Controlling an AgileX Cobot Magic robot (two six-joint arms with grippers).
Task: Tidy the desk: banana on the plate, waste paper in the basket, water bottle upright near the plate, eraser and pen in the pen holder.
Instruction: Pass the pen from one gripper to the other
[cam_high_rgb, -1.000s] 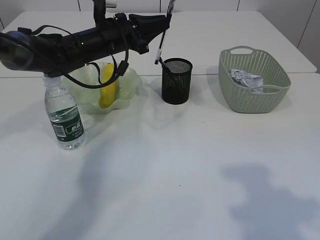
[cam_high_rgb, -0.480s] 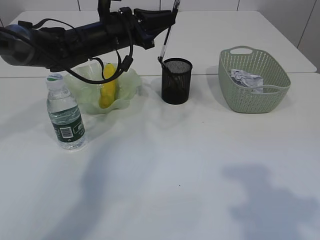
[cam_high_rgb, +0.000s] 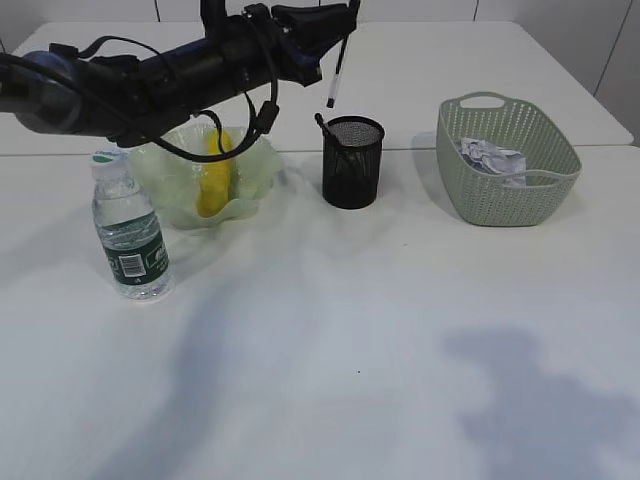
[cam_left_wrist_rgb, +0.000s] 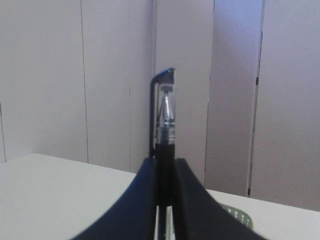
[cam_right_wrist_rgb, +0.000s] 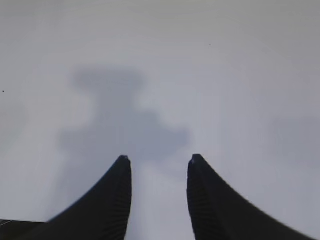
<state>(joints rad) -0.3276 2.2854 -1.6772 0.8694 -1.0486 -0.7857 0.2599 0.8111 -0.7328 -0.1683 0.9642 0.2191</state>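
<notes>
My left gripper (cam_high_rgb: 345, 12) is shut on a black pen (cam_high_rgb: 337, 72) and holds it nearly upright above and a little left of the black mesh pen holder (cam_high_rgb: 352, 165). The pen's clear cap end shows in the left wrist view (cam_left_wrist_rgb: 164, 117) between the jaws (cam_left_wrist_rgb: 165, 165). A yellow banana (cam_high_rgb: 212, 178) lies in the pale green plate (cam_high_rgb: 255, 175). A water bottle (cam_high_rgb: 127, 232) stands upright in front of the plate. Crumpled paper (cam_high_rgb: 492, 158) lies in the green basket (cam_high_rgb: 505, 205). The eraser is not visible. My right gripper (cam_right_wrist_rgb: 157, 160) is open over bare table.
The left arm (cam_high_rgb: 150, 75) stretches across above the plate and bottle. The table's back edge (cam_high_rgb: 420, 150) runs behind the holder, with a second white table beyond. White wall panels (cam_left_wrist_rgb: 50, 75) stand at the back.
My left gripper has risen with the pen. The pen tip, down at the holder's rim before, now hangs clear above the holder.
</notes>
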